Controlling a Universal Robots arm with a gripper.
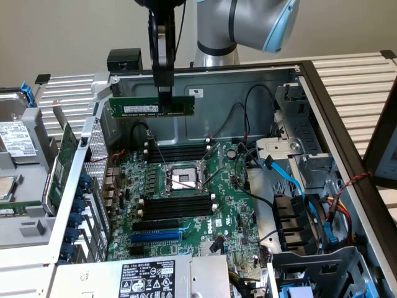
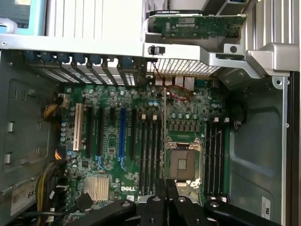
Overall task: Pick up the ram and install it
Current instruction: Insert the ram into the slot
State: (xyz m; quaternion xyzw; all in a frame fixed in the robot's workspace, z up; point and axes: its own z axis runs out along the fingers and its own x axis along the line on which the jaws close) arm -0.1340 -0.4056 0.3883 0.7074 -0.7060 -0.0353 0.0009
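— Slatted table [image 1: 347,68], opened computer case [image 1: 205,121]: what lies nearest?
— Motherboard [image 1: 186,214], with the CPU socket [image 1: 184,180] at its centre.
— And the ram [image 1: 138,108]?
— Aloft above and beyond the CPU socket, level, clear of the board. The gripper [image 1: 164,98] is clamped on it at mid-length.

Back wall [image 1: 68,31]: plain beige, flat finish, evenly lit. 1 tone across its whole visible span.

Tabletop [image 1: 356,74]: white, ribbed in long parallel slats. It extends on both sides of the open case [image 1: 217,81]. The wrist view catches similar pale slats [image 2: 94,16] beyond the case edge.

Dark panel [image 1: 386,136]: at the exterior view's right edge, tilted, over the slats. What it is, cannot tell.

Light: soft, diffuse. Shadows are faint and deepest inside the case.
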